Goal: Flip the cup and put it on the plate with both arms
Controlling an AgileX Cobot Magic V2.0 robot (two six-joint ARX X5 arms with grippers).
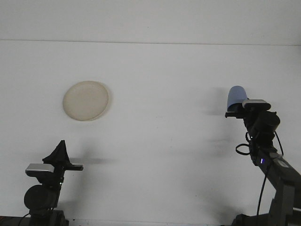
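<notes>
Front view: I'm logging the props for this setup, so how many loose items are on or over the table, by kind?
Plates: 1, the beige plate lying on the white table.
Cups: 1, the blue cup at the right arm's tool.
Total: 2.

One camera, high behind both arms, facing forward over the white table (160, 155), far back.
</notes>
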